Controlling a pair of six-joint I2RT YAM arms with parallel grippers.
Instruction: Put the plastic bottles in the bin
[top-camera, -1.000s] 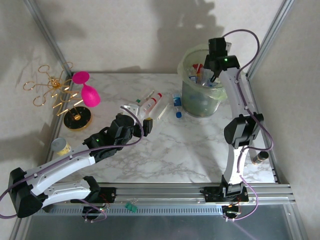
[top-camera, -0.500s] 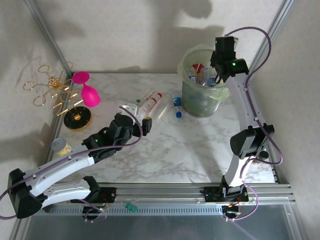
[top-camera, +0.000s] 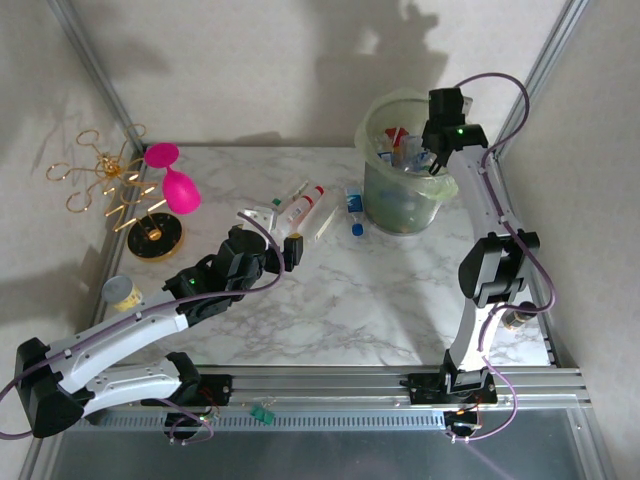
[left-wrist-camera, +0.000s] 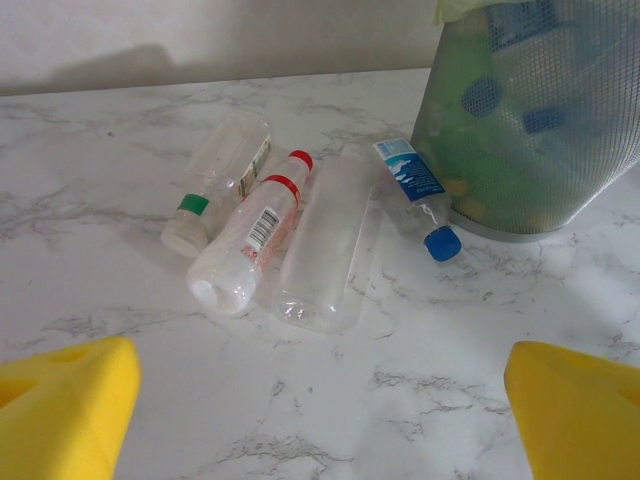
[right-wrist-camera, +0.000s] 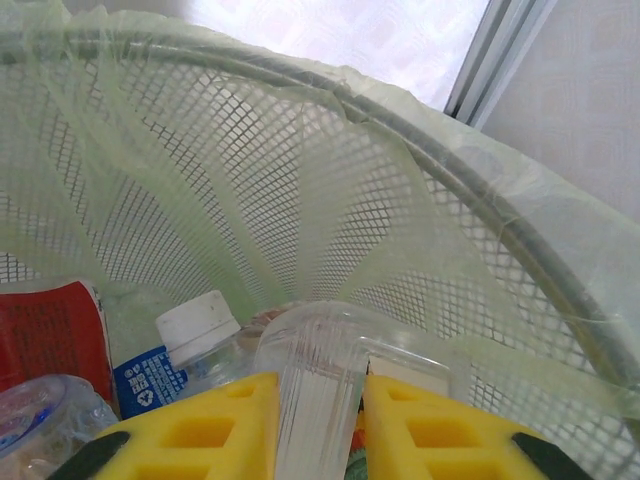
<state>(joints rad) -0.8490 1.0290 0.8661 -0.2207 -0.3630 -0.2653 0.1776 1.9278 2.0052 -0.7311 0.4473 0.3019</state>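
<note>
Several plastic bottles lie together on the marble table left of the bin (top-camera: 400, 195): a green-capped one (left-wrist-camera: 225, 165), a red-capped one (left-wrist-camera: 250, 240), a clear uncapped one (left-wrist-camera: 325, 245) and a blue-capped one (left-wrist-camera: 415, 190) beside the bin's wall (left-wrist-camera: 540, 130). My left gripper (left-wrist-camera: 320, 420) hovers open just short of them, nothing between its yellow pads. My right gripper (right-wrist-camera: 318, 430) is down inside the bin's rim (right-wrist-camera: 420, 150), part open in front of a clear ribbed bottle (right-wrist-camera: 320, 370). Other bottles lie in the bin, one white-capped (right-wrist-camera: 195, 325).
A pink goblet (top-camera: 178, 187) and a gold wire stand (top-camera: 110, 180) occupy the far left. A small jar (top-camera: 123, 291) sits at the left edge. A brown bottle (top-camera: 518, 317) stands by the right arm. Metal posts frame the back corners.
My right gripper has partly shut and shifted slightly over the bin's right rim. The left arm has barely moved.
</note>
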